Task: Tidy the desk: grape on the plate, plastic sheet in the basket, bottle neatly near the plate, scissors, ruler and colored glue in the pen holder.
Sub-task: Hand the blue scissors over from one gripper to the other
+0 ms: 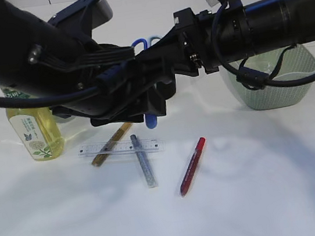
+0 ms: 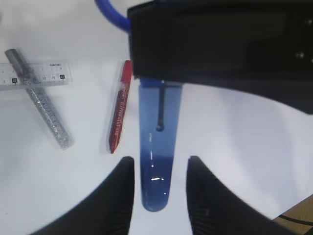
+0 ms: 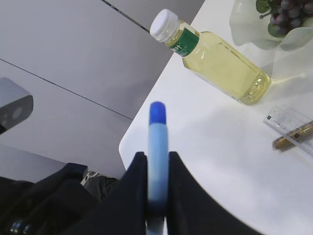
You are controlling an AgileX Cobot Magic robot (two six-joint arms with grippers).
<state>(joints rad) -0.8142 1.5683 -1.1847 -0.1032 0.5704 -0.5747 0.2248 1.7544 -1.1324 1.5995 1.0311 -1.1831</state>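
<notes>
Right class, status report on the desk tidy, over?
Right tool shut on blue scissors. Left tool open around it. Clear ruler, red glue pen untouched.

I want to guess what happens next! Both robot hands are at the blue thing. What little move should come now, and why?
Probably the left gripper should draw straight back off the blue tool, likely the scissors. Its jaws stand open on either side without touching, while the right gripper is clamped on it, so the right arm alone carries it.
</notes>
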